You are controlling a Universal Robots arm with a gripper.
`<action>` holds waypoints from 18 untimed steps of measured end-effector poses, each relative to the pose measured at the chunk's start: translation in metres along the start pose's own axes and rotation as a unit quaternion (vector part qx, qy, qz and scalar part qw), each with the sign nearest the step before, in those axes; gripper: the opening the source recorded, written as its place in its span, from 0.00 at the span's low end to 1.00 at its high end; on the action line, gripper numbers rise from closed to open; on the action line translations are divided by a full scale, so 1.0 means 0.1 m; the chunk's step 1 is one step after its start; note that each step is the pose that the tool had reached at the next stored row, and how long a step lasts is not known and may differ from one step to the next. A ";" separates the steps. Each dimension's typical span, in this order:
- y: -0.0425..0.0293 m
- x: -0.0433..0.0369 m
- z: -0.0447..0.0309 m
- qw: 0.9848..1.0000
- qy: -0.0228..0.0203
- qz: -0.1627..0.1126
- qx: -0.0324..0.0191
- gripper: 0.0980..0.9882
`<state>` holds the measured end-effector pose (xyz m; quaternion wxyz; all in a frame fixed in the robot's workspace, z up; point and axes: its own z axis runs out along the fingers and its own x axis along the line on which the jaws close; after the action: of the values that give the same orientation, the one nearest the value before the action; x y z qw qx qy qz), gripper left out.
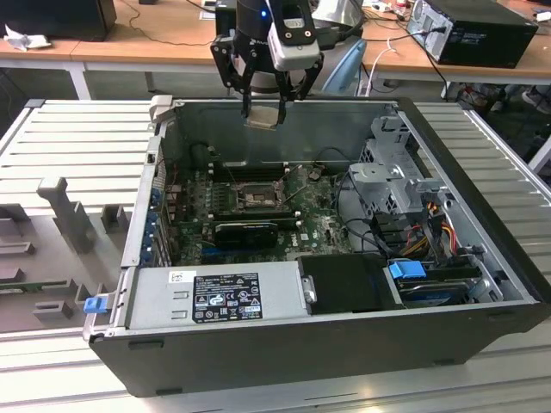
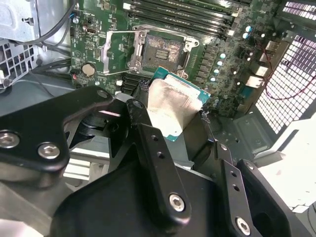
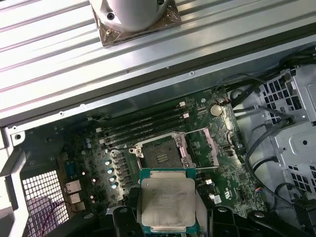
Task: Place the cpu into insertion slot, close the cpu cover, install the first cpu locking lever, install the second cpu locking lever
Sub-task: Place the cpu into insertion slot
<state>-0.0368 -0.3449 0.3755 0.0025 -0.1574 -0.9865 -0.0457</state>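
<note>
Nearest to the lens in the second wrist view are the black metal links of the pincer [image 2: 173,114], with round screw heads. Its two fingers are closed in on the cpu [image 2: 174,104], a small flat square chip with a dull silver-grey lid and a green rim, and pinch it by two opposite edges.

In the exterior view the pincer [image 1: 263,112] hangs above the far wall of the open dark computer case [image 1: 301,344], and the chip is a little tilted, well apart from the board.

The insertion slot [image 3: 160,152], a square dark socket with a metal rim, sits empty on the green motherboard [image 1: 318,228]. The cpu cover [image 3: 214,149], a thin silver-grey frame plate, stands swung open just beside it. Long black memory slots [image 3: 148,123] run on the socket's other side.

A grey metal power supply box [image 1: 215,297] lies along the near wall of the case. The case rests on a pale ribbed metal worktop [image 1: 77,146]. Behind it are wooden desks [image 1: 155,43] with cables.
</note>
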 end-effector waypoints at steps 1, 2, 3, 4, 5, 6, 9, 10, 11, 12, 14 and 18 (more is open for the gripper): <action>0.000 0.000 0.000 1.000 0.000 0.002 0.000 0.48; 0.000 0.000 0.000 1.000 0.000 0.004 0.000 0.48; 0.000 0.000 0.000 1.000 -0.001 0.007 0.000 0.48; 0.000 0.000 0.000 1.000 -0.001 0.011 0.000 0.48; 0.000 0.000 0.000 1.000 -0.001 0.016 0.000 0.48; 0.000 0.000 0.000 1.000 -0.002 0.018 0.000 0.48; 0.000 0.000 0.000 1.000 -0.002 0.025 -0.001 0.48; 0.000 0.000 0.001 1.000 -0.003 0.029 -0.001 0.48; 0.000 0.000 0.001 1.000 -0.003 0.031 -0.001 0.48; 0.000 0.000 0.003 0.999 -0.003 0.034 -0.001 0.48; -0.001 0.000 0.008 0.999 -0.003 0.039 -0.001 0.48; -0.002 0.000 0.017 0.998 -0.005 0.055 -0.001 0.48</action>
<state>-0.0368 -0.3449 0.3738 0.0000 -0.2119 -0.9762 -0.0457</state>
